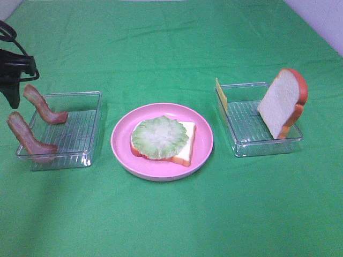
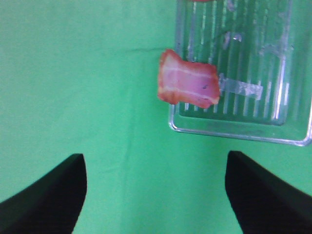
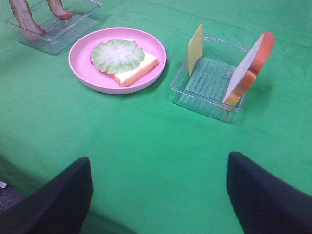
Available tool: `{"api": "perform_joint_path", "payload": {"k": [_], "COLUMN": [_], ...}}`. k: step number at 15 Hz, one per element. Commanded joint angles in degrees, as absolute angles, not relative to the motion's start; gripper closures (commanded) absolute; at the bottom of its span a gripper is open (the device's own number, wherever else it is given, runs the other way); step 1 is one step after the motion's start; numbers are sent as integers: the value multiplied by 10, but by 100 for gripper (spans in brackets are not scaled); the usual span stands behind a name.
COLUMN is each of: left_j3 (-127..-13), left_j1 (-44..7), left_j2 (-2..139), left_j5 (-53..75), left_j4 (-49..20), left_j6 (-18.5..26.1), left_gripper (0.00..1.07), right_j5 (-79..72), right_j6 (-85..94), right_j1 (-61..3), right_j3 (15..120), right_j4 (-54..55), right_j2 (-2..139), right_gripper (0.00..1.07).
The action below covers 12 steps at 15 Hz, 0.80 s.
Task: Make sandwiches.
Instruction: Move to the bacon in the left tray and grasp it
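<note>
One bread slice (image 1: 185, 143) lies on the pink plate (image 1: 203, 140) with a lettuce leaf (image 1: 159, 137) on top of it. Two bacon strips (image 1: 44, 109) (image 1: 25, 136) lean against the left tray (image 1: 80, 155). In the left wrist view my left gripper (image 2: 156, 195) hangs open above the cloth, just outside that tray, with one bacon strip (image 2: 187, 84) ahead of its fingers. A second bread slice (image 1: 281, 101) and a yellow cheese square (image 1: 221, 95) stand on edge in the right tray (image 1: 252, 144). My right gripper (image 3: 158, 195) is open and empty, well back from the plate (image 3: 83, 73).
A green cloth covers the whole table. My left arm (image 1: 12, 72) shows at the far left edge of the high view, behind the left tray. A pale wall or floor strip shows at the back right corner.
</note>
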<state>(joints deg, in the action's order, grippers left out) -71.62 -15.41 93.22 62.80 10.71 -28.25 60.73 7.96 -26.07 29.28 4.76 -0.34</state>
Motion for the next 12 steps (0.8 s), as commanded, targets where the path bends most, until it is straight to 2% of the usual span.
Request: {"api": "perform_joint_path", "payload": {"k": [1, 3, 12], "left_j3": [-724, -724, -725], "left_j1": [-123, -110, -108], "left_j2": [952, 967, 1073], "left_j5": [624, 619, 564], "left_j4": [95, 77, 60], "left_j6": [-264, -245, -228], "left_gripper": [32, 32, 36], "right_j5": [608, 608, 608], "right_j6": [86, 86, 86], "right_j1": [-263, -263, -263], "right_j3": [290, 290, 290], "right_j4": [50, 50, 50], "right_j2": [-11, -11, -11], "right_gripper": [35, 35, 35]}}
